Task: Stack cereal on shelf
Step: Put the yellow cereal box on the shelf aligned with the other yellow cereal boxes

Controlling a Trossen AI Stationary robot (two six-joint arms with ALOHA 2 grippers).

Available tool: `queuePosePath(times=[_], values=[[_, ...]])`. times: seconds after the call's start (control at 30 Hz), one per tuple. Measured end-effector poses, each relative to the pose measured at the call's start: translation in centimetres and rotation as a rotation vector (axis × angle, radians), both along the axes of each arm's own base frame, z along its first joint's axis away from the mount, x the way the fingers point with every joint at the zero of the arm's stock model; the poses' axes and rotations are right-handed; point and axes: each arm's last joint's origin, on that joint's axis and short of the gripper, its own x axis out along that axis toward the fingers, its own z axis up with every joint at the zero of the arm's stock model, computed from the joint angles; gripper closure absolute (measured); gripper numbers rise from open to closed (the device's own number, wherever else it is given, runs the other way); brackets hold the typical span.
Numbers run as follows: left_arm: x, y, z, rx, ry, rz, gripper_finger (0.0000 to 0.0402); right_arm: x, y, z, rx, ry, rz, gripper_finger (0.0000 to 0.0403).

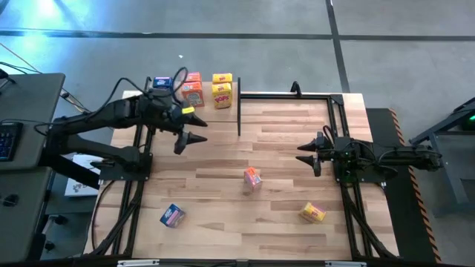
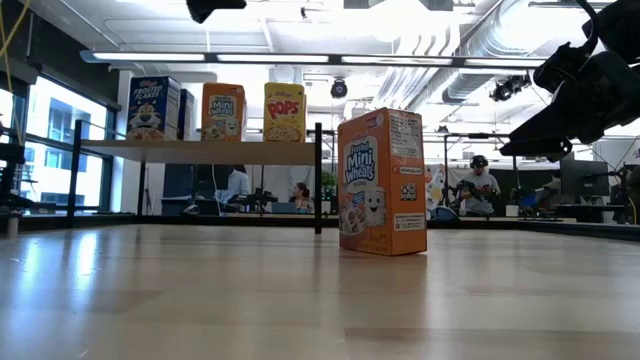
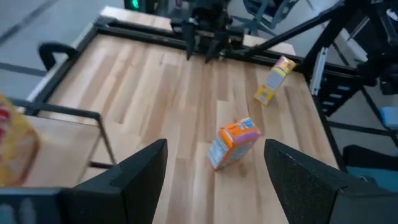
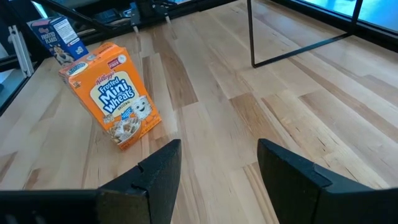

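Note:
Six cereal boxes stand upright on the shelf (image 2: 200,150) at the table's far left: blue (image 1: 160,83), orange (image 1: 193,89) and yellow (image 1: 222,90). An orange Mini Wheats box (image 1: 252,178) stands upright on the tabletop near the middle; it also shows in the right wrist view (image 4: 115,93) and the left wrist view (image 3: 233,143). A blue box (image 1: 172,216) lies near the front left and a yellow box (image 1: 312,213) near the front right. My left gripper (image 1: 191,142) hangs open and empty just in front of the shelf. My right gripper (image 1: 308,157) is open and empty at the right.
A thin black shelf post (image 1: 239,111) stands at the shelf's right end, with a black frame rail (image 1: 286,95) along the far edge. Black arm frames run down both sides of the table. People sit in the room beyond (image 2: 480,185).

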Motion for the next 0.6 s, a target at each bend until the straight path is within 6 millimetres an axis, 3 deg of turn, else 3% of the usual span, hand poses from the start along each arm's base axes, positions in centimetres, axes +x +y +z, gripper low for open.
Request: queuePosePath(times=[0.6], values=[[5.3,-1.9,-1.7,-0.017,-0.031,-0.104,0.0142,0.0,0.0,0.0,-0.002,-0.002,-0.006,0.0198]])
